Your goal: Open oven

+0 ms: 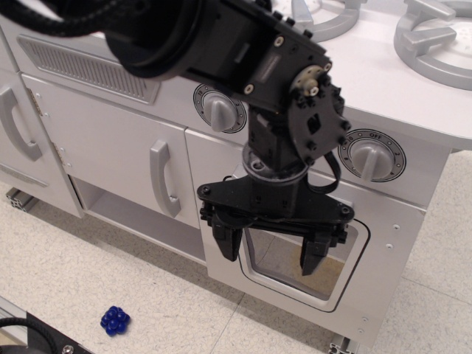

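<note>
The white oven is at the lower right of the toy kitchen. Its door has a black-edged clear window. My black gripper hangs right in front of the upper part of the door. Its two fingers are spread wide apart, open and empty, with their tips at the left edge and over the lower middle of the window. The door's grey bar handle is hidden behind the gripper body. The door looks flush with the oven front.
Two grey knobs sit above the oven. White cabinet doors with vertical grey handles are to the left. Grey stove burners are on top. A small blue object lies on the floor.
</note>
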Robot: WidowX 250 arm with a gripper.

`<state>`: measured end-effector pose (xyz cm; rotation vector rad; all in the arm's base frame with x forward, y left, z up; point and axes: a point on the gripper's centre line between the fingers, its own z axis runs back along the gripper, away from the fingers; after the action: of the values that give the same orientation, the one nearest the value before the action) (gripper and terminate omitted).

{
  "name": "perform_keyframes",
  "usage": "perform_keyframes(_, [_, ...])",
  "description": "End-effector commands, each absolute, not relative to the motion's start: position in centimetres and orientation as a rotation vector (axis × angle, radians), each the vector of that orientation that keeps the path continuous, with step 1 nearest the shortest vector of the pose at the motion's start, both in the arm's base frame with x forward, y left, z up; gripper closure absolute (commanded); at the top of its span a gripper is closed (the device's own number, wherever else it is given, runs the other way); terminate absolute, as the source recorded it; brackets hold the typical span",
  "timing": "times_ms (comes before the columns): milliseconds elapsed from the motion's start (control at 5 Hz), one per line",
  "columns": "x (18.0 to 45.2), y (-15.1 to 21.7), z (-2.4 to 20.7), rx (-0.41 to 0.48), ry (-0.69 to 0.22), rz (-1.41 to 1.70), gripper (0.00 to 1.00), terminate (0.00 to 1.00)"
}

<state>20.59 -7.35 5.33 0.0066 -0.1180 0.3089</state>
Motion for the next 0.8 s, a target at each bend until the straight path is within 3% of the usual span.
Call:
perform_keyframes(0, [20.6, -7.4, 5.3, 0.007, -0.118, 0.309, 0.0, 0.0])
perform_keyframes(200, [20.2, -4.9, 4.8, -0.043, -0.143, 0.446, 0.0, 0.0])
perform_keyframes(400, [20.9, -2.0, 4.3, -0.046, -0.238, 0.595, 0.0, 0.0])
perform_keyframes(600, [21.9, 0.8, 3.5, -0.051, -0.255, 0.741, 0.0, 0.0])
